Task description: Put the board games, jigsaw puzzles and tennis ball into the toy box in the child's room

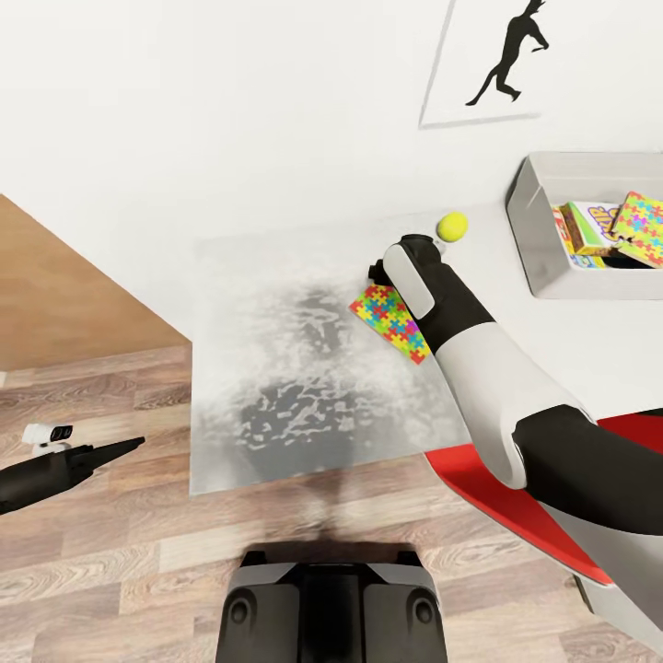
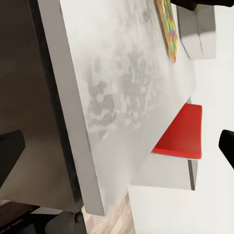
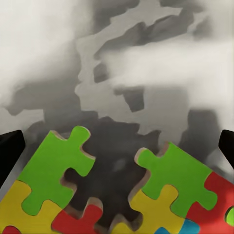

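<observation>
Right gripper (image 1: 385, 273) hangs over the puzzle (image 1: 394, 320) on the table (image 1: 276, 387), fingers spread (grab setup, I'd guess). Ball (image 1: 452, 226) sits just beyond; toy box (image 1: 534, 230) right.

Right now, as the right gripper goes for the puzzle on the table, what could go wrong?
The puzzle lies flat on the table, so the right gripper may slide over it without getting a grip. The ball sits loose beside the right arm; a nudge could roll it away.
</observation>
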### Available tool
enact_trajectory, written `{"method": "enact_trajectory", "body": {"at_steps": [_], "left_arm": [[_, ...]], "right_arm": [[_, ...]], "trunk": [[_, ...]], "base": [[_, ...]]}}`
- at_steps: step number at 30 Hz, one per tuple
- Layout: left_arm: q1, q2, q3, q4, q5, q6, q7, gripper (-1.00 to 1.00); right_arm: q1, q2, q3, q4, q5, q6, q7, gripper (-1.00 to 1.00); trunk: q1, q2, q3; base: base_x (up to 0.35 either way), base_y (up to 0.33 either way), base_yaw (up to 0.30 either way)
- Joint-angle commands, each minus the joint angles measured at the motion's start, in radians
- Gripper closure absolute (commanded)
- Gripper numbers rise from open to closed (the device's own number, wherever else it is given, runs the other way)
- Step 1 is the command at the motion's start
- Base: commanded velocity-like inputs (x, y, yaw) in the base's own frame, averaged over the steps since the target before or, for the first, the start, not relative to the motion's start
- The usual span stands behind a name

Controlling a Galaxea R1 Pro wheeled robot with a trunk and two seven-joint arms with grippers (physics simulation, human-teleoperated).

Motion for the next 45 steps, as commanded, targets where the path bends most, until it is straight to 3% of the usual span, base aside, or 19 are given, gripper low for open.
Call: {"method": "enact_trajectory", "body": {"at_steps": [1, 30, 45], "left_arm": [[0.000, 0.000, 0.000, 0.000, 0.001, 0.011, -0.002, -1.00], [0.000, 0.000, 0.004, 0.000, 0.003, 0.010, -0.004, -1.00], [0.000, 0.000, 0.003, 0.000, 0.003, 0.010, -0.004, -1.00]], "right_arm": [[0.000, 0.000, 0.003, 0.030, -0.027, 0.001, -0.009, -1.00], [0.000, 0.000, 0.001, 0.028, -0.027, 0.004, -0.008, -1.00], [0.000, 0.000, 0.001, 0.025, -0.027, 0.004, -0.007, -1.00]], "trunk": [[0.001, -0.001, -0.001], [0.001, -0.001, 0.005], [0.001, -0.001, 0.005]], "base": [[-0.004, 0.000, 0.000], [-0.002, 0.000, 0.000], [-0.192, 0.000, 0.000]]}}
